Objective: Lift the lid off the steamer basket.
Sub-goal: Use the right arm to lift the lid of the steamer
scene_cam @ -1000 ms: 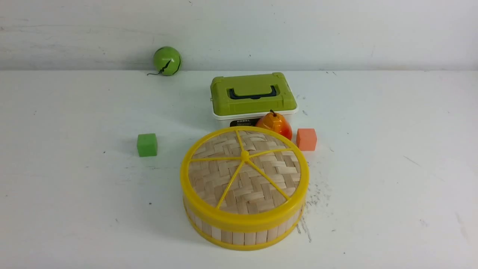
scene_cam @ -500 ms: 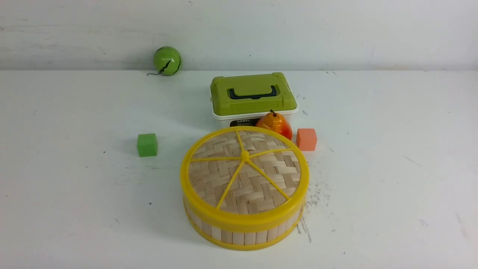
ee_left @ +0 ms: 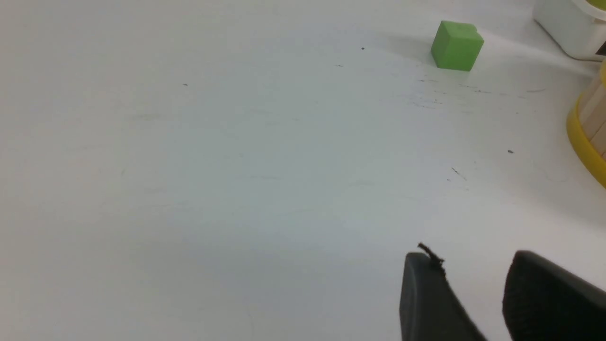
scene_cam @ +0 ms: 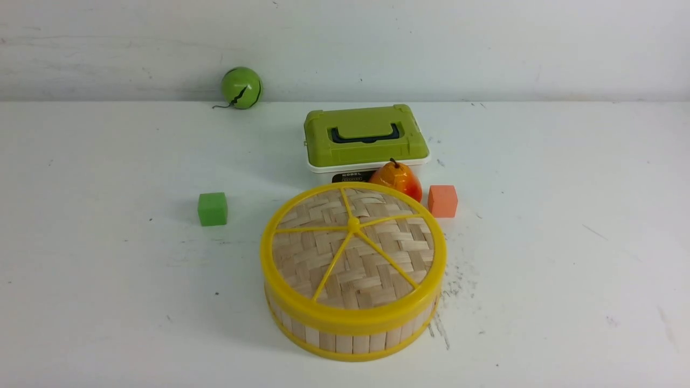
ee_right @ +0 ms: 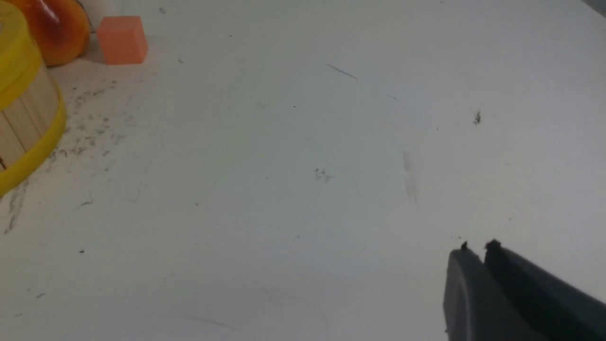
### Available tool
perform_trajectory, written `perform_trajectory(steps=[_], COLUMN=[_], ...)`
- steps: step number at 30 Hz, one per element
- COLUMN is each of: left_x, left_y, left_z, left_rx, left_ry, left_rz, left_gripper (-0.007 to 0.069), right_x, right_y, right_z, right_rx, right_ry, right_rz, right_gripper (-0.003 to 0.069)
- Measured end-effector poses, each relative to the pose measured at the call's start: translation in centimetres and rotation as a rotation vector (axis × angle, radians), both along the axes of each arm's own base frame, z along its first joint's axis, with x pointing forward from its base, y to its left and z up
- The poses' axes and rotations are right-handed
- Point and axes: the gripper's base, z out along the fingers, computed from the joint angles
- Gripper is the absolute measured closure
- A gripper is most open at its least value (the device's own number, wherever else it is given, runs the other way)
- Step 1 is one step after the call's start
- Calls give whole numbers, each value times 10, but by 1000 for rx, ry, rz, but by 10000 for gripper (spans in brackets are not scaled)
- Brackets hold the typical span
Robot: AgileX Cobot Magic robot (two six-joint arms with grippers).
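The left claw (ee_left: pixel 473 258) is held parted, the right claw (ee_right: pixel 478 247) closed, both apart from the basket (scene_cam: pixel 350 338). Nothing has been moved; the lid (scene_cam: pixel 353 253) is left seated.

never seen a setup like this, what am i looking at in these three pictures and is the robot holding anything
This is a two-armed robot at a white table. The wide picture is taken from between its arms, looking forward; neither arm shows in it. The other two come from cameras on its wrists, so the dark shapes at their edges are its own grasping parts: the left claw is open, the right claw is shut, and both hold nothing. On the table stands a steamer basket with its woven lid on. Behind it are an orange fruit, an orange cube and a green-lidded box; a green cube lies to the left and a green ball at the back.
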Motion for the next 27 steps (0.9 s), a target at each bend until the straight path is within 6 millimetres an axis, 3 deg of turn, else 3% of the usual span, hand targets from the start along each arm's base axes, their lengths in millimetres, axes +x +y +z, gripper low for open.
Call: perform_trajectory(steps=[12, 15, 18, 21, 23, 27], left_x=[0, 0, 0, 0, 0, 0], left_y=[0, 0, 0, 0, 0, 0], left_z=[0, 0, 0, 0, 0, 0], left_rx=[0, 0, 0, 0, 0, 0], left_ry=[0, 0, 0, 0, 0, 0], left_rz=[0, 0, 0, 0, 0, 0], left_gripper=[385, 385, 385, 385, 385, 385], right_x=[0, 1, 2, 2, 3, 3], right_y=[0, 5, 13, 19, 19, 17], right_z=[0, 1, 2, 6, 8, 10], right_rx=[23, 274, 780, 1168, 1253, 1235], right_ry=[-2, -25, -49, -55, -75, -104], right_rz=[-5, -29, -80, -122, -132, -133], right_gripper=[587, 582, 578, 576, 574, 571])
